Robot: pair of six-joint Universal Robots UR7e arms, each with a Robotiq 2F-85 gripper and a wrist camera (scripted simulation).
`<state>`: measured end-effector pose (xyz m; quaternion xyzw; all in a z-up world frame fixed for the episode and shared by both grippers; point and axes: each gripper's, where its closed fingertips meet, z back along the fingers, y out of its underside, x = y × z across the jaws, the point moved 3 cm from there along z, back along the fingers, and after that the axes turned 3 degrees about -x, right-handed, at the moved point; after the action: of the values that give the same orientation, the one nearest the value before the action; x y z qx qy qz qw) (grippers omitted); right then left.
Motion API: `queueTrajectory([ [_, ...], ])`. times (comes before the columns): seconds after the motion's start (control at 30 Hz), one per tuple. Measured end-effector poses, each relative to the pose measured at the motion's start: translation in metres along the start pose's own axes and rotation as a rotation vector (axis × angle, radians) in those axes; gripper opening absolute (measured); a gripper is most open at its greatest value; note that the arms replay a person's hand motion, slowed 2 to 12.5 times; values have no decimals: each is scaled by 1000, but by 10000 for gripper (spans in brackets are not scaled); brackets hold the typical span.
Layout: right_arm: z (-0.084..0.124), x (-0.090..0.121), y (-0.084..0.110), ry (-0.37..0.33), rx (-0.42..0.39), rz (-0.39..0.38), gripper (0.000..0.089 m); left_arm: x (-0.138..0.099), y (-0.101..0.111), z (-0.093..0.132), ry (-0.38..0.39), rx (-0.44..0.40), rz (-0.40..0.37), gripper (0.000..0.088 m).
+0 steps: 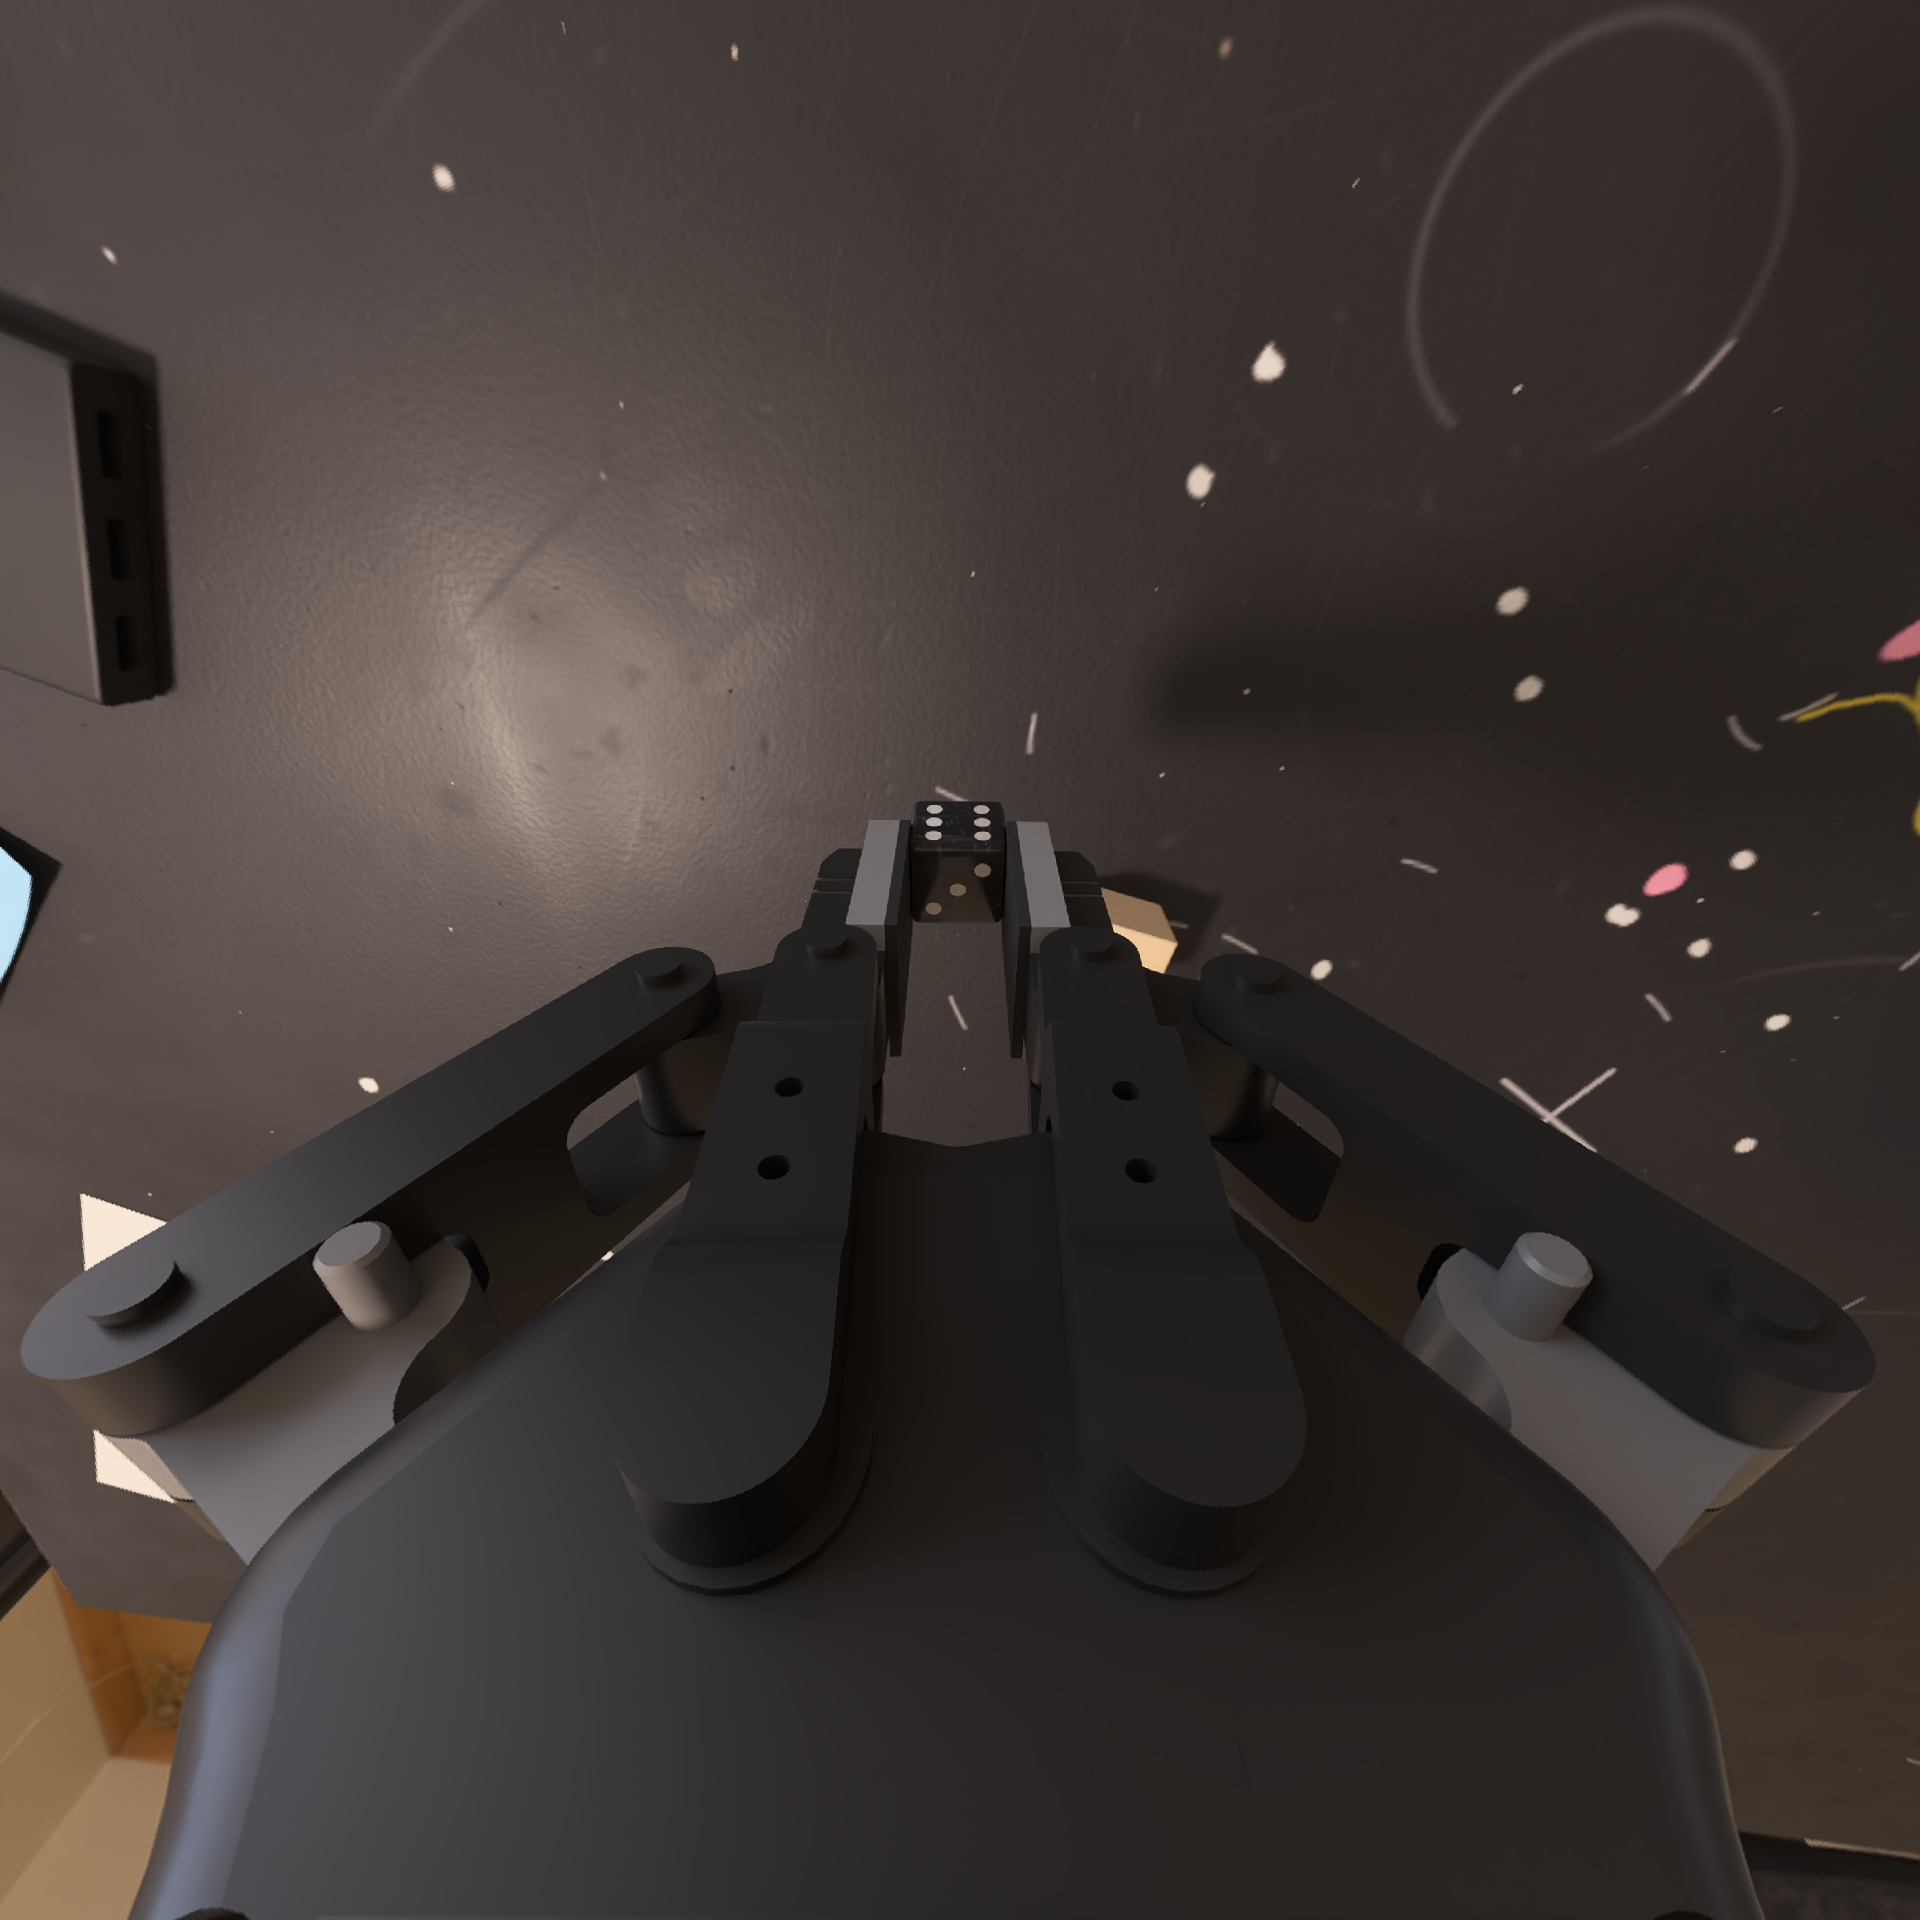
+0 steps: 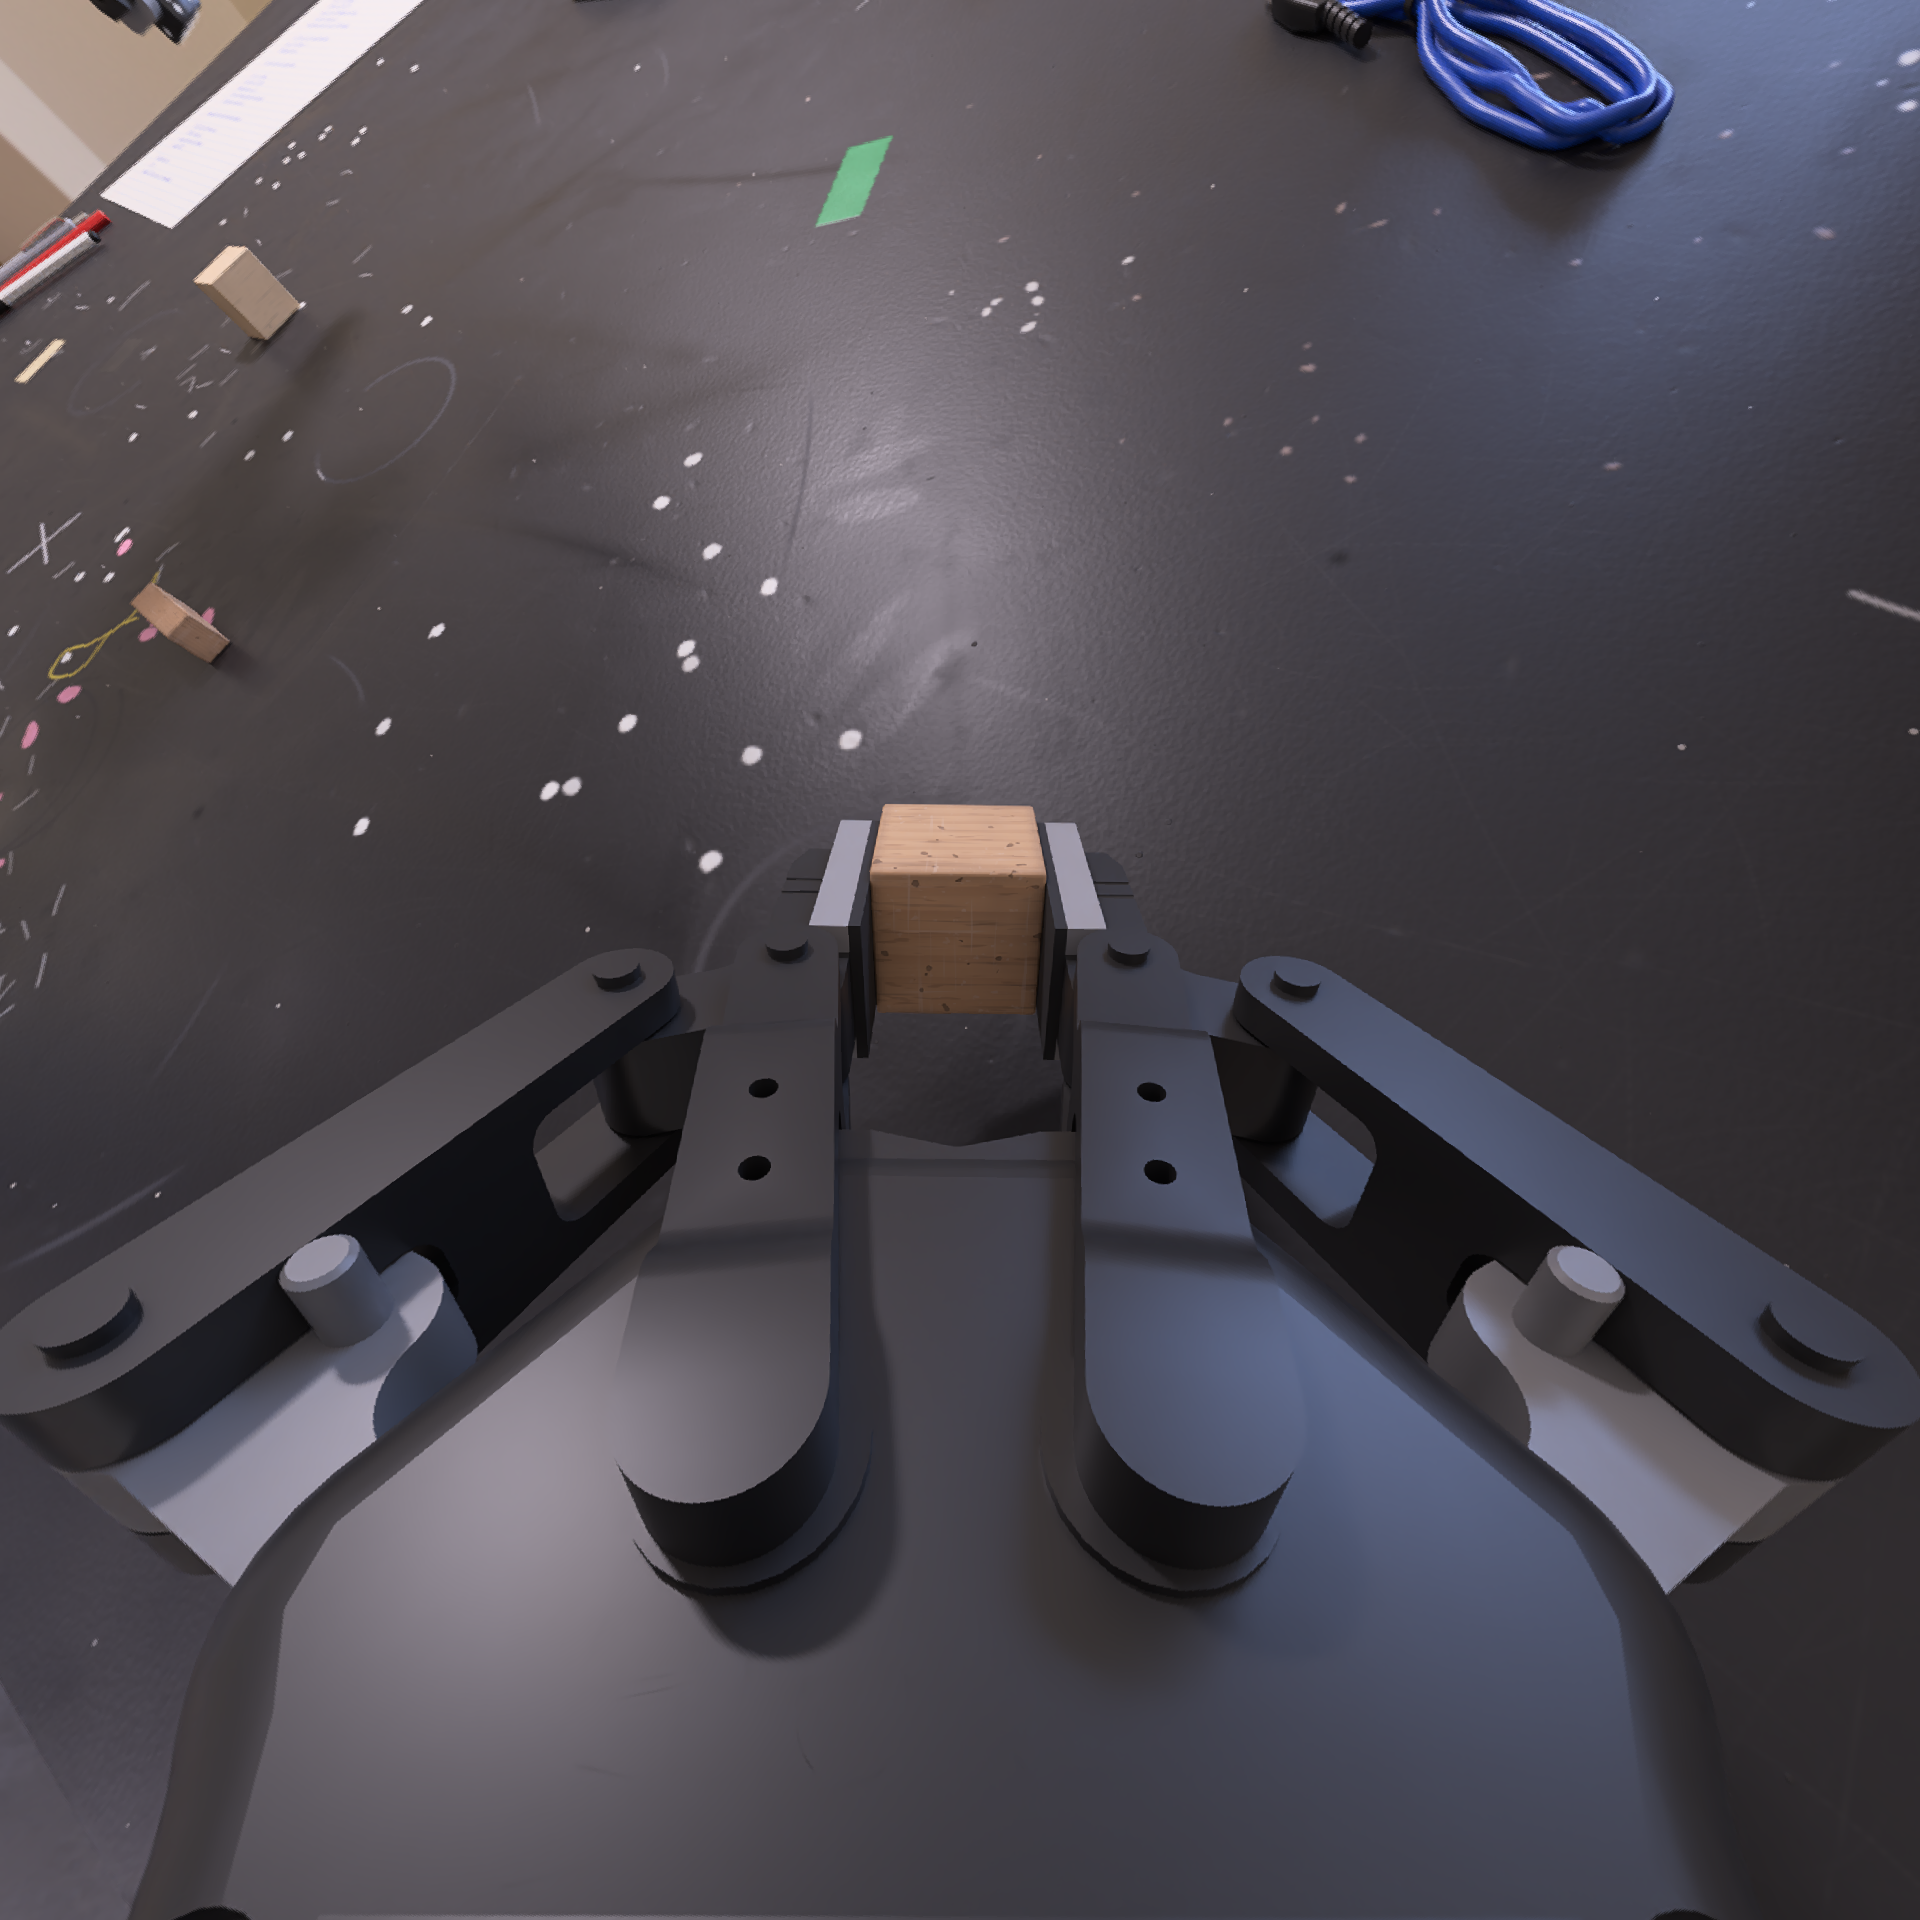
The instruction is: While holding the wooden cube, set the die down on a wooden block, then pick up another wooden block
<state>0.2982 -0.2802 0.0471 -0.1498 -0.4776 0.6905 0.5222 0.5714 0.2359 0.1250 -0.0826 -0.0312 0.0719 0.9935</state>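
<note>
Pinching the small black white-pipped die [image 1: 957, 862] keeps your left gripper [image 1: 957, 873] busy, while your right gripper [image 2: 957, 914] clamps the light-brown wooden cube [image 2: 957, 909] at frame centre.

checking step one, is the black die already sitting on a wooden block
No, the black die with white pips is clamped between the left end effector pads, above the dark table.

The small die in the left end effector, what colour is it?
The small die is black with white pips, clearest in the left wrist view.
</note>
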Motion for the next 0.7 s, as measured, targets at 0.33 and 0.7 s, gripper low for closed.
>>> queueTrajectory([
  [0.33, 0, 0, 0, 0, 1, -4, 250, -19, -17, 32, 6, -118, -33, 158],
  [0.7, 0, -1, 0, -1, 2, -8, 250, -46, -29, 53, -1, -176, -93, 157],
])
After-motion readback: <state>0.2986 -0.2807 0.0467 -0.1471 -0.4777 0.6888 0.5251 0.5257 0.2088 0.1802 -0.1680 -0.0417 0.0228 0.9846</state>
